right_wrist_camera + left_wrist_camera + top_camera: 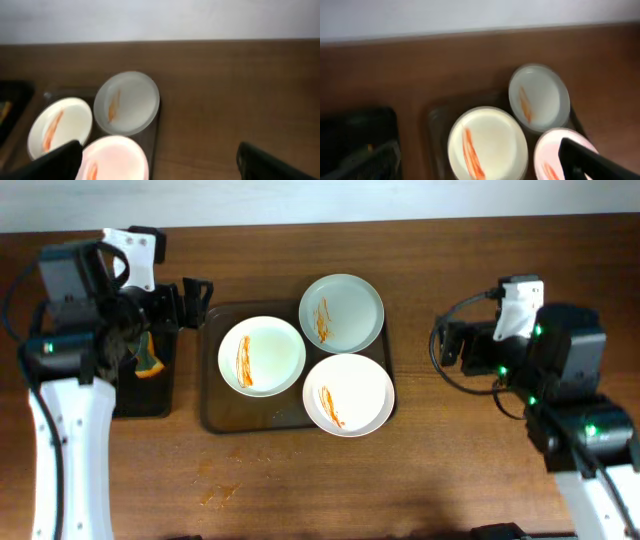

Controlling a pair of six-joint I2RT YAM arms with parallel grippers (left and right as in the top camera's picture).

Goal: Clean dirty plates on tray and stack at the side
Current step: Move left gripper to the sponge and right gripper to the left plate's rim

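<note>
The tray (pixel 214 416) lies on the brown surface (pixel 450 470) between the two arms, and all three plates sit in it. The left plate (pixel 261 356) and the right plate (pixel 348 394) are white. The bluish plate (pixel 342 313) is at the far end, its rim over the tray's edge. Each carries an orange-red streak on its left half. The plates are packed close, their rims touching or nearly so.

The left tool (pixel 190 300) hovers just beyond the tray's far left corner. Its wrist view shows one finger (pixel 590 160) low on the right with nothing in its grasp, and the jaws seem spread wide. The right tool (pixel 448 345) hangs well to the right of the tray. Its fingers (pixel 55 160) stand far apart and hold nothing.

A narrow black tray (pixel 150 395) lies beside the big tray's left edge, under the left arm, with an orange item (pixel 148 365) in it. Faint orange smears (pixel 220 495) mark the surface nearer the front.
</note>
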